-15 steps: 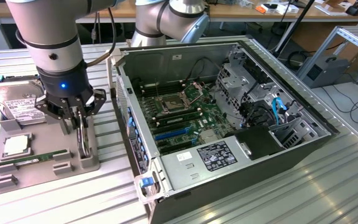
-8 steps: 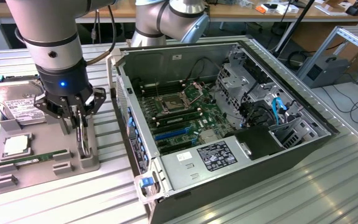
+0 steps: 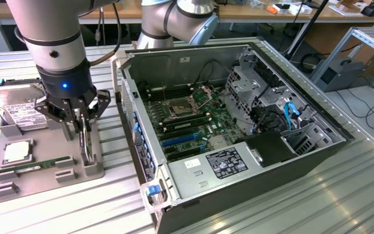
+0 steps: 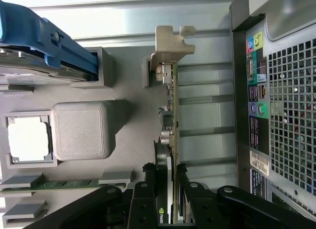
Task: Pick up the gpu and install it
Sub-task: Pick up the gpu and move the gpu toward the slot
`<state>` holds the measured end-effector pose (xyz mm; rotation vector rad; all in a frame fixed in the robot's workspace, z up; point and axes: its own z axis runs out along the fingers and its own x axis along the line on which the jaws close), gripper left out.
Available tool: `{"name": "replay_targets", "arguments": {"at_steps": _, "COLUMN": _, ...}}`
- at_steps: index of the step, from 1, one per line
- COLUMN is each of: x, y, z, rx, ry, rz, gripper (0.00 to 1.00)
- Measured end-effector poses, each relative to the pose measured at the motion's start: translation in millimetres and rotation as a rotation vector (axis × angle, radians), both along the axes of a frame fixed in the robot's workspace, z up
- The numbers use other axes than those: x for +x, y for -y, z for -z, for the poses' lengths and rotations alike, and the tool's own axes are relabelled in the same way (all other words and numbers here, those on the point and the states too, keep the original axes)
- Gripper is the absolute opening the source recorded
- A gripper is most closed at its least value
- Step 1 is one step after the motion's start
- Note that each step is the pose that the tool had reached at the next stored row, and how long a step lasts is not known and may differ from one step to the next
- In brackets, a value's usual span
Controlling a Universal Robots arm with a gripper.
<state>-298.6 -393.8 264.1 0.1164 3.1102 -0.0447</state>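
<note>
The gpu (image 3: 87,147) stands on its long edge in a slot of the grey holder tray (image 3: 44,183), at the exterior view's left of the open computer case (image 3: 239,122). My gripper (image 3: 83,130) comes down on it from above. In the wrist view I see the gpu (image 4: 171,110) edge-on, its pale metal bracket (image 4: 170,41) at the far end. My gripper (image 4: 167,173) has its black fingers (image 4: 149,171) pressed against both faces of the card, shut on it. The card's lower edge still sits in the holder.
The tray also carries a hard drive (image 3: 18,109), a CPU (image 3: 18,151) and a green RAM stick (image 3: 34,165). The motherboard (image 3: 187,117) lies exposed in the case, with blue slots (image 3: 177,141) near its front. The case's rear panel (image 4: 286,91) stands close beside the gpu.
</note>
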Motion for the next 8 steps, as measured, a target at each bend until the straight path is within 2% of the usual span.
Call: {"name": "replay_targets", "arguments": {"at_steps": 8, "x": 0.0, "y": 0.0, "z": -3.4, "rx": 0.0, "ry": 0.0, "rz": 0.0, "gripper": 0.27}}
